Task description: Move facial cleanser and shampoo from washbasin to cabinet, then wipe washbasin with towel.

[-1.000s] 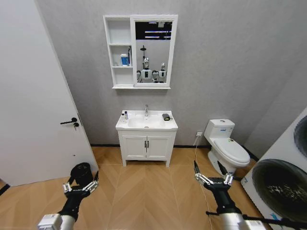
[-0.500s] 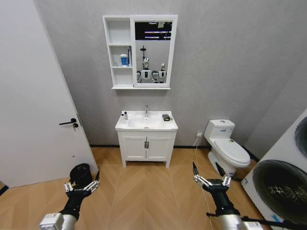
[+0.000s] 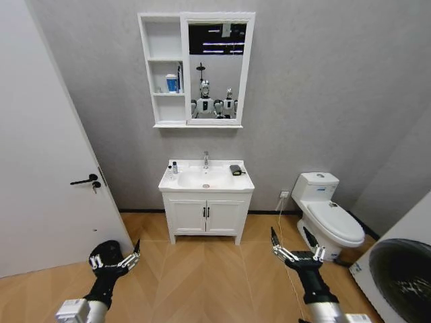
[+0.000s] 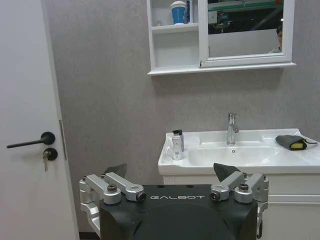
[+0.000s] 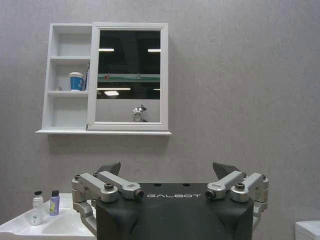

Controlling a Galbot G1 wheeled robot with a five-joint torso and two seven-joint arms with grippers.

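Observation:
The white washbasin [image 3: 206,187] stands against the far wall, with a chrome tap [image 3: 206,159]. Two small bottles stand together at its left rear corner, a white one [image 4: 173,150] and a lilac one with a black cap [image 4: 179,140]; I cannot tell which is the facial cleanser and which the shampoo. The dark towel [image 3: 235,169] lies on the right rim. Above hangs the white cabinet [image 3: 165,67] with open shelves. My left gripper [image 3: 114,259] and right gripper [image 3: 294,250] are held up in the air, both open and holding nothing, well short of the basin.
A white door with a black handle [image 3: 84,180] stands to the left. To the right are a toilet [image 3: 330,215] and a washing machine drum [image 3: 404,276]. A two-door vanity [image 3: 205,217] carries the basin. A blue cup [image 3: 172,83] sits on the middle shelf beside the mirror [image 3: 217,67].
The whole view has shifted: basin and cabinet appear larger and nearer, so the camera has moved towards them. Both arms keep their pose, grippers open.

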